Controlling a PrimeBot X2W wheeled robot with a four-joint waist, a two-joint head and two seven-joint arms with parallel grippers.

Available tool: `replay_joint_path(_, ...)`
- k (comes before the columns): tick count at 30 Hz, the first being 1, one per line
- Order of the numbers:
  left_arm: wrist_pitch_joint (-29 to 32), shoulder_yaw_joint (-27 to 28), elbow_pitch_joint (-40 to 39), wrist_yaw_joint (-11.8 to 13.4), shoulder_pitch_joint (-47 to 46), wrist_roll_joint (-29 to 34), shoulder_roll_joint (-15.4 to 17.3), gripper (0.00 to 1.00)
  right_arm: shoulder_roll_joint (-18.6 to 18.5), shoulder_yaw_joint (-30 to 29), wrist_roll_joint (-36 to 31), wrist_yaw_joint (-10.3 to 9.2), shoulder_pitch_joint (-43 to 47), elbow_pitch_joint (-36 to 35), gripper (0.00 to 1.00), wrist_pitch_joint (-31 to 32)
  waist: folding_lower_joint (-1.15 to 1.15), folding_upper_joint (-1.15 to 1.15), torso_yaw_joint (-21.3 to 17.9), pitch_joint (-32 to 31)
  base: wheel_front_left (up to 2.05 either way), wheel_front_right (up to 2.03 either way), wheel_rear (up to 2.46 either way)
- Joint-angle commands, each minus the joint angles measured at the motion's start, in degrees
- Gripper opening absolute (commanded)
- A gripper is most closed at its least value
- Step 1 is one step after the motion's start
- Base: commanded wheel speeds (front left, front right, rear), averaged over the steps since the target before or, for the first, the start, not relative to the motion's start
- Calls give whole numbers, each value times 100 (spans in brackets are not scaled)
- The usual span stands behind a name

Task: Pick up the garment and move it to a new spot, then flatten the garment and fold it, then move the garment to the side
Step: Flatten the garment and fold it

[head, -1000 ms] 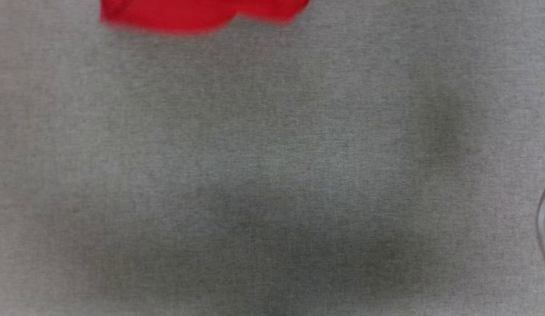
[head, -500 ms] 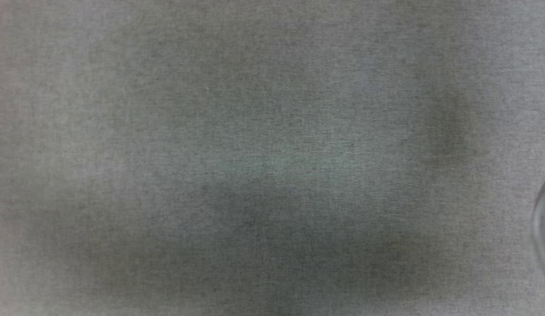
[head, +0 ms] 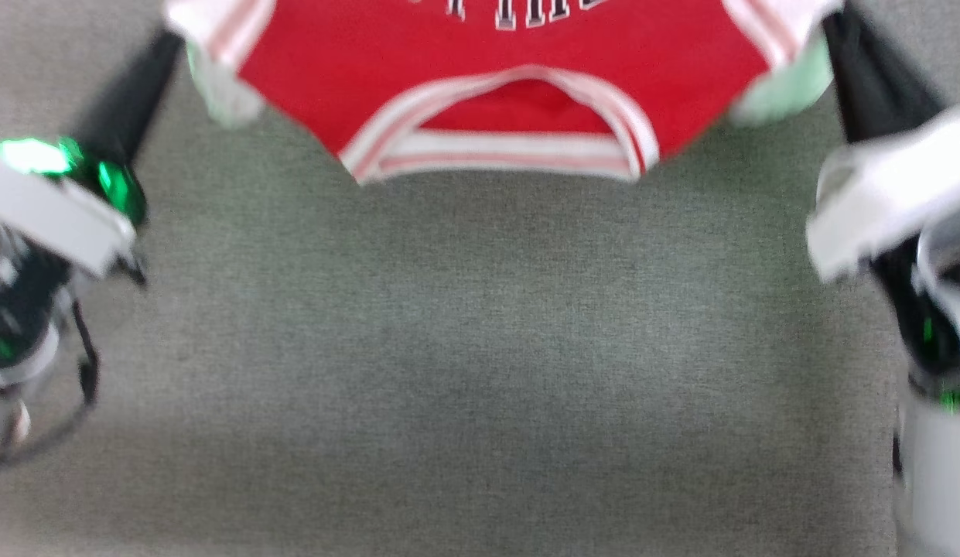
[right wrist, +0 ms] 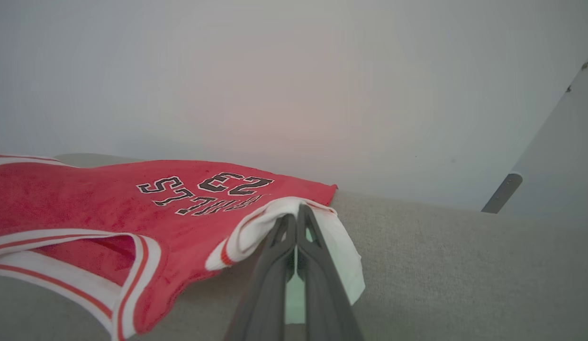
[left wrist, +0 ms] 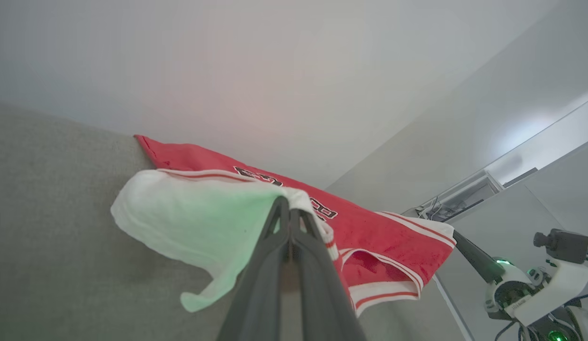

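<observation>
Garment [head: 487, 70] stretched between both grippers above the bench [head: 480, 348]
The left gripper [left wrist: 289, 208] and right gripper [right wrist: 296, 215] each had jaws pinched shut on a white sleeve, and the garment's far end lay on the bench. Lowering both evenly under tension should flatten it.

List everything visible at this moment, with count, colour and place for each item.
garment: one; red, white sleeves, striped trim, black lettering; top of the head view, collar toward the robot, held at both sleeves.
fabric surface: one; grey; under the garment and reaching toward the robot.
wall: one; pale; behind the surface.
left gripper: one; dark fingers; shut on the garment's white sleeve on the robot's left.
right gripper: one; dark fingers; shut on the other white sleeve.
left forearm: one; white, green light; head view's left edge.
right forearm: one; white; head view's right edge.
</observation>
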Motion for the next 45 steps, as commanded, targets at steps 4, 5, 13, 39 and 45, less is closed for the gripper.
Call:
replay_joint_path(4,-287,59,-328,12,826,96,149,0,4,24,159,-6,965,-700,0,440,0,0,27,-315,0,0,0)
replay_joint_path(5,-319,35,-405,12,1030,164,186,0,3,0,215,-6,1200,-829,0,539,0,0,26,-376,0,0,0)
replay_joint_path(13,-656,-58,-831,12,2815,621,715,0,5,-82,295,-6,2937,-1733,0,1412,0,0,-50,-770,0,0,0)
replay_joint_path(39,-417,490,-1083,12,4822,1452,613,0,-69,183,996,-5,4396,-1705,0,2481,0,0,-14,-642,0,0,0)
replay_joint_path(45,-253,119,-479,12,4372,1655,121,0,-301,358,914,-6,4105,-712,0,2226,0,0,80,-506,0,0,0)
